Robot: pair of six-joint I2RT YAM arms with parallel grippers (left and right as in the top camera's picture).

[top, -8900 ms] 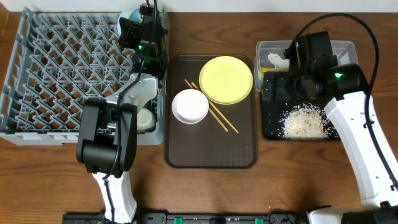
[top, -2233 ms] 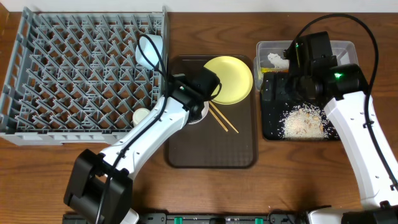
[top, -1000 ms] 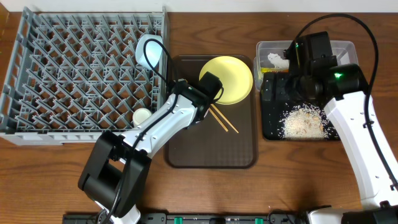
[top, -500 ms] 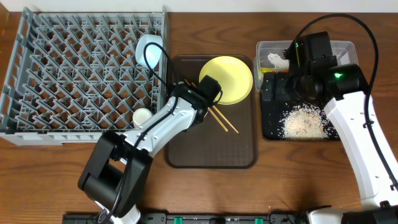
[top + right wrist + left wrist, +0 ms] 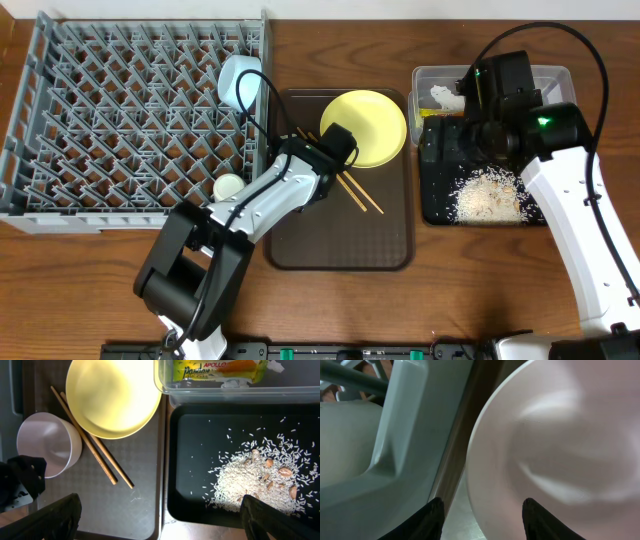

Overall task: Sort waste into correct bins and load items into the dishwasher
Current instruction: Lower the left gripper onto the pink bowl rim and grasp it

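Left wrist view shows the left fingers [image 5: 427, 522] spread open astride the rim of the white bowl [image 5: 560, 450], low in frame; the right fingers [image 5: 60, 515] gape empty above the black tray [image 5: 190, 450].

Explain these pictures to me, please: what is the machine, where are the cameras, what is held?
Two robot arms work at a table. One picture looks down from above; the others come from a camera on each wrist. There lie a grey dish rack with a light-blue bowl and a cup, a brown tray with a yellow plate, chopsticks and a white bowl, a clear tub with a wrapper, a black tray with rice. The left gripper, open, straddles the white bowl's rim. The right gripper hangs open, empty.
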